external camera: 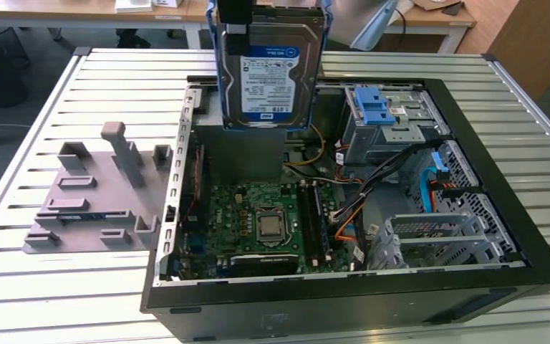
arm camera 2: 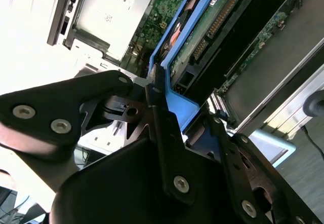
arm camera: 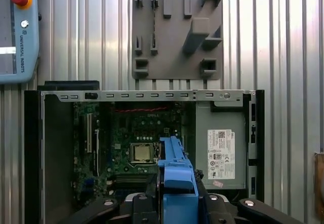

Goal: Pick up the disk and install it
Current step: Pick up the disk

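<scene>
While your gripper clamps it, the disk hangs upright above the open case: silver, blue-framed, white-and-blue label.

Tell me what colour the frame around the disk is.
Blue, seen best in the exterior view around the disk.

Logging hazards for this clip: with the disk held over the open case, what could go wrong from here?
The gripper holds the disk by one end of its blue frame, upright over the open case; a slip could drop it onto the motherboard. Loose cables lie next to the drive cage; the disk might snag them going in.
</scene>
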`<state>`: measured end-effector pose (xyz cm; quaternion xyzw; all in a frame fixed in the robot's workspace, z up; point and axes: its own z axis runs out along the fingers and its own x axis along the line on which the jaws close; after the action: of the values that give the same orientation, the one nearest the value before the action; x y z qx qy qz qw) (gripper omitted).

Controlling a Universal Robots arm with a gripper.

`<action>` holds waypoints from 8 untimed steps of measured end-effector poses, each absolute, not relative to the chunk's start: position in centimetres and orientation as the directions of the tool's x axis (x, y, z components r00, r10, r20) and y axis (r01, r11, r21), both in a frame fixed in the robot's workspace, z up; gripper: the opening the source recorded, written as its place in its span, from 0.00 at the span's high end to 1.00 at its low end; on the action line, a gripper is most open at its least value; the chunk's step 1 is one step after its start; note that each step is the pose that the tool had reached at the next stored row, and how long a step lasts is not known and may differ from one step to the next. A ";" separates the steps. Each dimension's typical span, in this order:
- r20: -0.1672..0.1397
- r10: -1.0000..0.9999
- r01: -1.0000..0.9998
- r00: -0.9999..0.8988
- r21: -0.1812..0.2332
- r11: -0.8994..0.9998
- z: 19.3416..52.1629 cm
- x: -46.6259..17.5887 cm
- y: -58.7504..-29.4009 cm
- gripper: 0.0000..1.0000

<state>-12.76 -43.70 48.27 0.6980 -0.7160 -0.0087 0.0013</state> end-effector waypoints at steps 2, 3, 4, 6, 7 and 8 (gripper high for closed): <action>-0.010 -1.000 -1.000 -0.026 0.014 0.025 48.3 -12.5 -43.8 0.64; -0.010 -1.000 -1.000 -0.026 0.014 0.025 48.3 -12.3 -43.8 0.64; -0.010 -1.000 -1.000 -0.025 0.014 0.025 48.3 -12.2 -43.8 0.64; -0.010 -1.000 -1.000 -0.026 0.014 0.025 48.2 -12.1 -44.0 0.64; -0.010 -1.000 -1.000 -0.025 0.014 0.025 48.2 -12.0 -44.1 0.64; -0.010 -1.000 -1.000 -0.025 0.014 0.025 48.2 -11.9 -44.2 0.64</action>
<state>-11.95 -44.16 48.23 0.6980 -0.7160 -0.0087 0.0013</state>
